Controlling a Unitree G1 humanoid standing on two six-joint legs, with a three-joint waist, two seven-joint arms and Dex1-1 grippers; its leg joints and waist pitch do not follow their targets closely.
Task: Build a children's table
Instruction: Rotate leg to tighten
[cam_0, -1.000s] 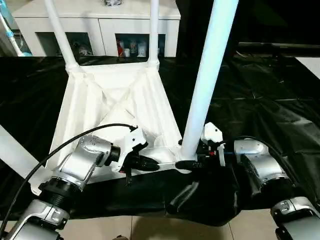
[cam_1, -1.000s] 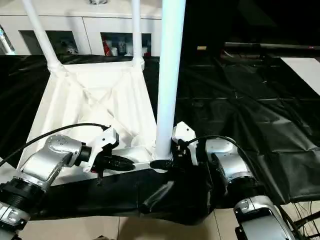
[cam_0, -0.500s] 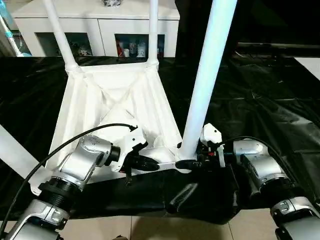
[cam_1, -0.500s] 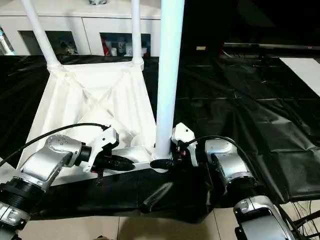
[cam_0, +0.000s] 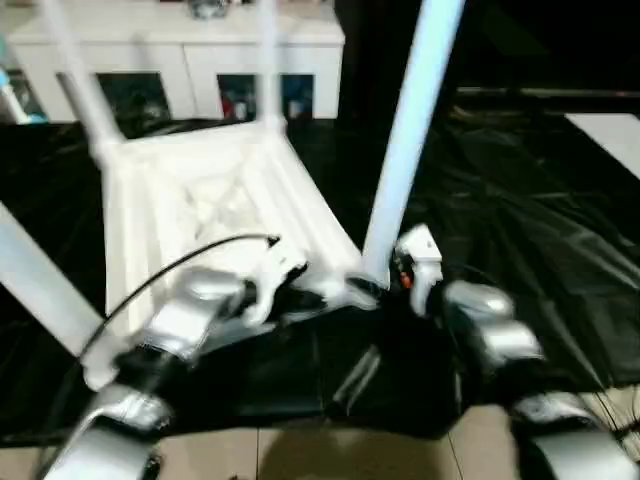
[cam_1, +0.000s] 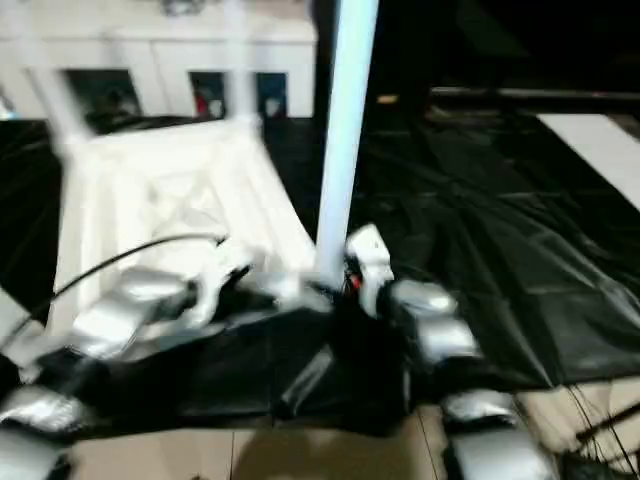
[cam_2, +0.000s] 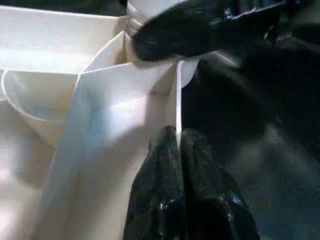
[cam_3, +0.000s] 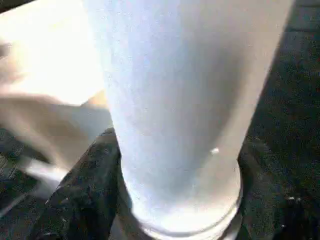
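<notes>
Black-draped work table (cam_0: 560, 230), left pincer (cam_2: 178, 142) pinching tabletop rim (cam_2: 178, 95).

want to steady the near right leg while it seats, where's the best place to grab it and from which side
Probably low on the near right leg, just above its corner socket, coming in level from the robot's side. The tube is round, upright and widest there, and the right gripper already straddles that spot, a finger on each side.

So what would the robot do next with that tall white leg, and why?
Probably press the leg further down into its corner socket. The right tool has a finger on each side of its base, and the left tool pinches the tabletop's thin rim, holding the top steady.
</notes>
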